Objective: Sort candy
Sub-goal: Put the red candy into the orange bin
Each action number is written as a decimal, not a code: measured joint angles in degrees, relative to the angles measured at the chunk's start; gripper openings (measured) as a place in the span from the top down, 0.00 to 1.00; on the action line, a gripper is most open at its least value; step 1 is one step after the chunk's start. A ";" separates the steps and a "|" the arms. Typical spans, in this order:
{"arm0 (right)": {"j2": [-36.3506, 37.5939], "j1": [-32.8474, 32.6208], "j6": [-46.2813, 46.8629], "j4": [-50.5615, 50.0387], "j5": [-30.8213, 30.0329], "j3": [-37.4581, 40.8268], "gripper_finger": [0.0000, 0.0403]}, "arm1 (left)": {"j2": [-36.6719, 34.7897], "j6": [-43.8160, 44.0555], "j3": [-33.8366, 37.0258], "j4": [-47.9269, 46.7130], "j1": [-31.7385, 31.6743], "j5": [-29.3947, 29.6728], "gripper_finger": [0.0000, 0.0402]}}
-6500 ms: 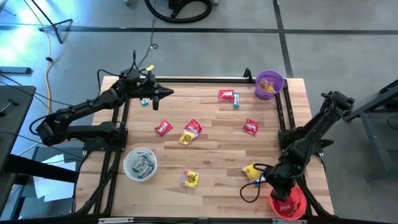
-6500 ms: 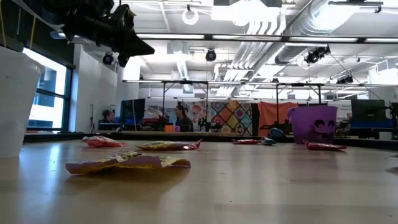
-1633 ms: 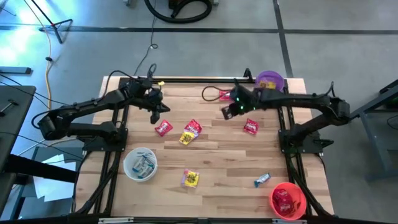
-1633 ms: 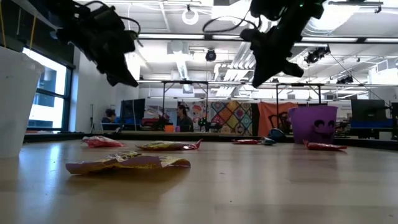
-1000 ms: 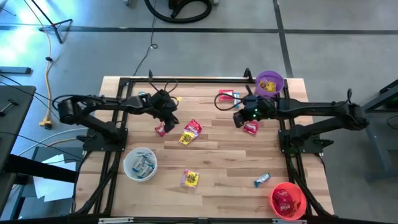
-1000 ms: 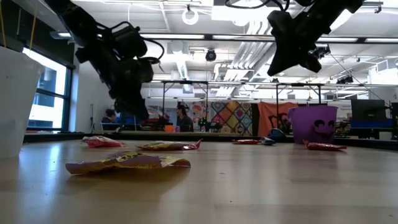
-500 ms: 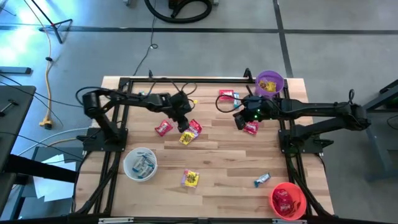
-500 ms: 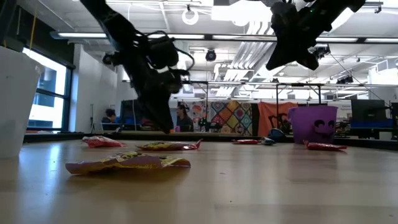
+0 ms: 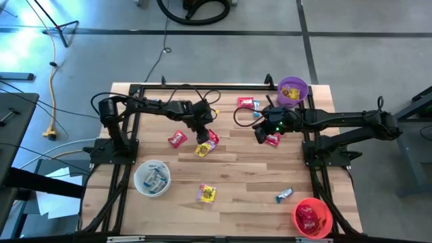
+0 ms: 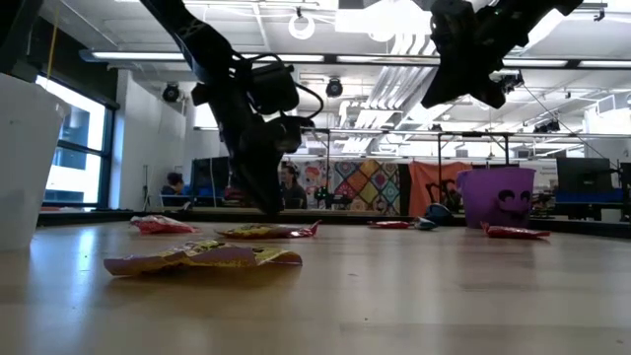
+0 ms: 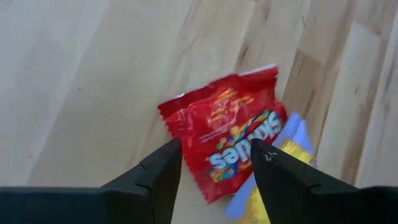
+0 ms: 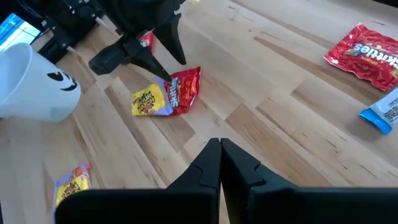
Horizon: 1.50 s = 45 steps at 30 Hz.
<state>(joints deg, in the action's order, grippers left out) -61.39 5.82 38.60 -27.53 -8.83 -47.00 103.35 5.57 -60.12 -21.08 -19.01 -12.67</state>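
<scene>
Table [image 9: 236,182]: light wood planks, candy scattered across.
Red Skittles pack [image 11: 227,140]: mid-table, I see it overlapped by a yellow pack [image 9: 201,150].
Left gripper [image 11: 214,163]: fingers spread, straddling that red pack.
Right gripper [image 12: 220,154]: fingers pressed together, empty, hovering over another red pack [image 9: 273,140].

The candy lies scattered flat on the wooden table [image 9: 236,182], and taking the overlapping pair at its middle as landmark, that pair is a red packet [image 9: 210,138] lying partly under a yellow one [image 9: 201,150], the red wrapper crinkled and shiny with bright lettering [image 11: 227,140]. Just to the left of the pair lies another red packet [image 9: 177,139], and to its right a red one [image 9: 272,140] sits partly hidden; farther back and right a red packet [image 9: 246,103] lies near a small light blue one [image 9: 256,115]. Toward the near edge from the pair lies a yellow packet [image 9: 206,194], and well off to the near right a light blue one [image 9: 284,196], tilted.
</scene>
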 joint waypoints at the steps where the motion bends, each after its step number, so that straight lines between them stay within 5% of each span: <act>1: 0.00 0.00 -0.03 0.11 -0.01 0.00 1.00 | 0.00 -1.04 0.00 -0.45 0.05 0.35 0.54; 25: -0.03 0.00 -0.10 3.64 -1.91 0.00 1.00 | 5.01 -10.89 -0.20 0.76 2.59 7.77 0.48; 30: -0.04 0.00 -0.09 4.53 -1.91 0.00 1.00 | 5.15 -14.34 -0.15 1.50 3.36 10.41 0.61; 37: -0.04 0.00 0.17 5.80 -1.92 0.00 1.00 | 4.30 -14.69 0.00 3.03 3.14 8.52 0.96; 45: -0.76 0.01 4.15 10.03 -0.50 0.00 0.97 | -2.16 -9.16 0.13 9.17 0.86 -1.26 1.00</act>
<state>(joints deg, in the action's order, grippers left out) -62.15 5.84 42.75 -17.50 -9.33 -47.00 101.19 -3.59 -59.99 -11.91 -18.14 -13.93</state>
